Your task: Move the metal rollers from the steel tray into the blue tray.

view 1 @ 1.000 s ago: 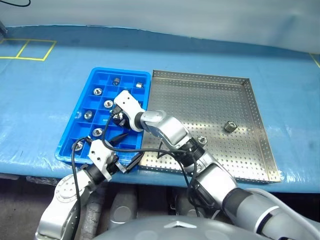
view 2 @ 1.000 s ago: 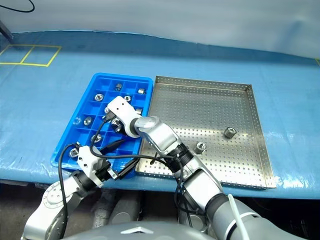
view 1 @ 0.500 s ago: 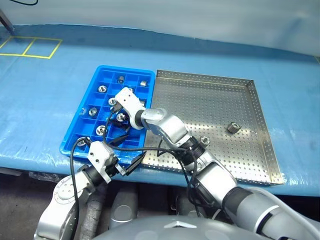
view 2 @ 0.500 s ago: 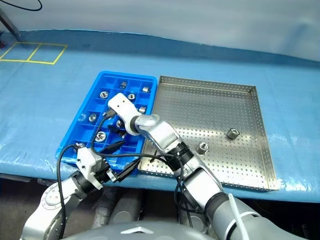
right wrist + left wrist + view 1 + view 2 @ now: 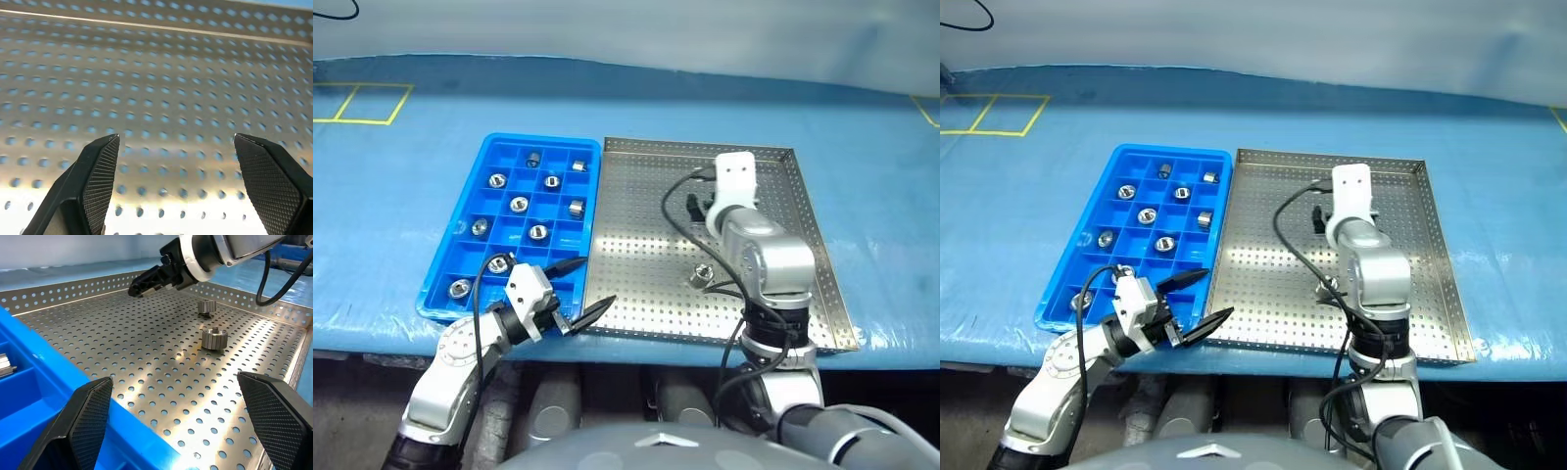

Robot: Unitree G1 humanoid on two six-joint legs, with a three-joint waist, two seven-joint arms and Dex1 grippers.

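Blue tray (image 5: pixel 460 257) (unlabelled) holds metal rollers (image 5: pixel 518 205).

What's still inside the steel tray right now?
In the left wrist view, two metal rollers lie on the steel tray, apart from each other. From the head views, the right gripper hovers open above it, and its arm covers one roller.

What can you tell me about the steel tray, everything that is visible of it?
The steel tray is a large rectangular tray of shiny silver metal. Its floor is perforated with many small holes, and its low raised rims are perforated too. It lies flat on the blue-covered table, right beside the blue tray. Two metal rollers stand on its floor, a little apart. The open right gripper hangs over it, empty.
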